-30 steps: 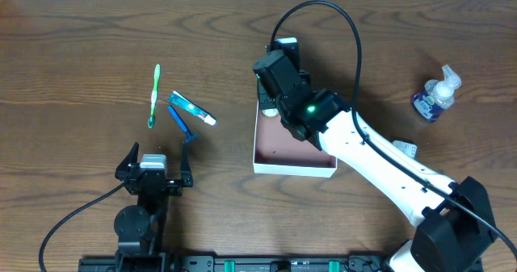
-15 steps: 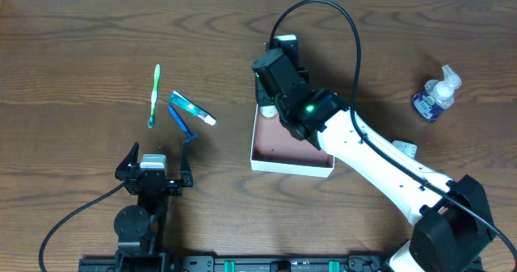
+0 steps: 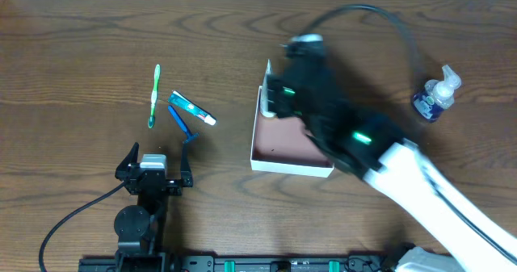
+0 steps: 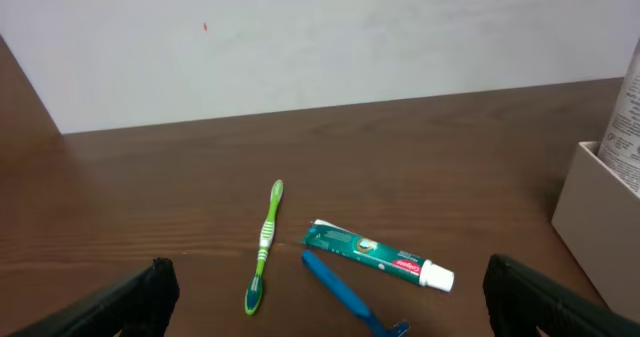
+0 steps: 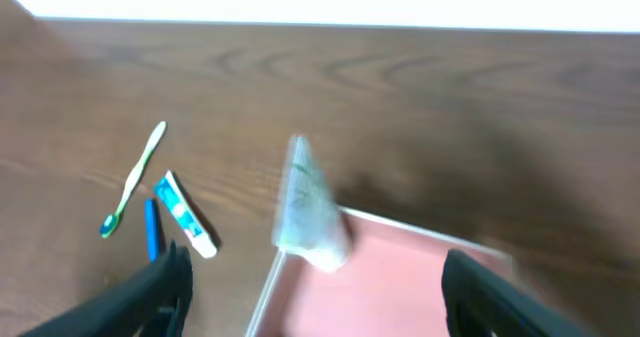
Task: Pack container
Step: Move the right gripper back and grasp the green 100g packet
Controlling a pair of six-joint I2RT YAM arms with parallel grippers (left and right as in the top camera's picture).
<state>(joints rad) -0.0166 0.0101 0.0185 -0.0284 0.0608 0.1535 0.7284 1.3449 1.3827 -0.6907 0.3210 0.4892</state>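
Note:
The container (image 3: 279,140), a shallow white-walled box with a pink inside, lies mid-table; it also shows in the right wrist view (image 5: 400,287) and its wall in the left wrist view (image 4: 600,217). A white printed tube (image 5: 305,212) stands upright in its far left corner (image 3: 267,78). My right gripper (image 5: 315,307) hangs open above the box, holding nothing; its arm (image 3: 355,135) is blurred. A green toothbrush (image 3: 154,96), a toothpaste tube (image 3: 192,108) and a blue razor (image 3: 182,123) lie left of the box. My left gripper (image 3: 157,152) rests open near the razor, empty.
A clear pump bottle with a blue label (image 3: 436,94) stands at the far right. The table's back edge meets a white wall (image 4: 320,47). Bare wood lies between the toiletries and the box.
My right gripper has opened and let go of the white tube, which now stands in the container's corner. The right arm has swung up and to the right. The left arm has not moved.

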